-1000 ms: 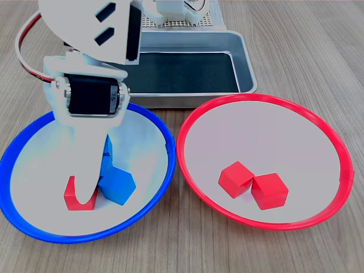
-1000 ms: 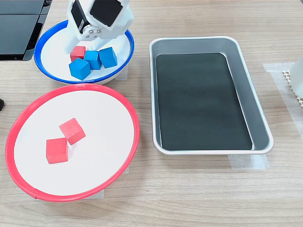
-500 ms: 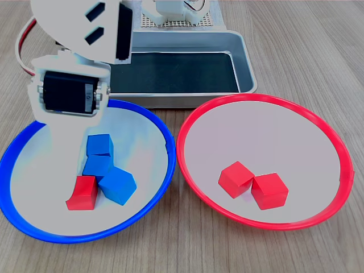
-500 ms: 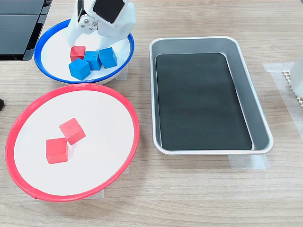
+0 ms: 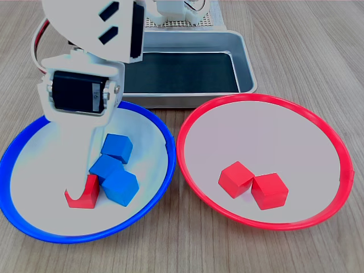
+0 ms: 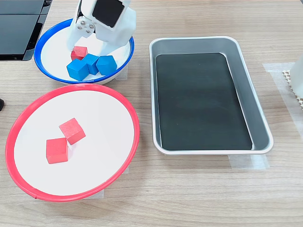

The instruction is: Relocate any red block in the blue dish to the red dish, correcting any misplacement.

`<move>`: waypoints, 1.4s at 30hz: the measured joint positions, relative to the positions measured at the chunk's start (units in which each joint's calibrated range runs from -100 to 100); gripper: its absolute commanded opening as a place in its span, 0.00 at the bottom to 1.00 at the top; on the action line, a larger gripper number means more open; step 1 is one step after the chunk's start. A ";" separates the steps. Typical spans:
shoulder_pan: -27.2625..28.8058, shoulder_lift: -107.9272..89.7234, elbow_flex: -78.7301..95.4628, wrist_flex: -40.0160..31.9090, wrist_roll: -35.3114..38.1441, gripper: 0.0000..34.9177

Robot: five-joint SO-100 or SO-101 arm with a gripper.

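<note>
Here, red block (image 5: pixel 84 193) in blue dish (image 5: pixel 20 224), between spread fingers (image 5: pixel 77 173), blue cubes (image 5: pixel 116 170) beside.

Robot lab bench: wood-grain tabletop (image 6: pixel 199 198), taped-down metal tray (image 6: pixel 258 106).

red block (image 5: pixel 85 195) partly behind fingers (image 5: pixel 78 170), arm cropped at top

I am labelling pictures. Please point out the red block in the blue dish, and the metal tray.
red block (image 6: pixel 79 52), second exterior view, its top face.
metal tray (image 6: pixel 258 99), second exterior view, its right wall.
</note>
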 measured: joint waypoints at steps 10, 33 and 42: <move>0.09 0.68 -7.35 4.49 -1.95 0.45; 0.71 7.08 -14.25 8.81 -3.47 0.43; -0.09 7.84 -14.70 8.81 -4.15 0.36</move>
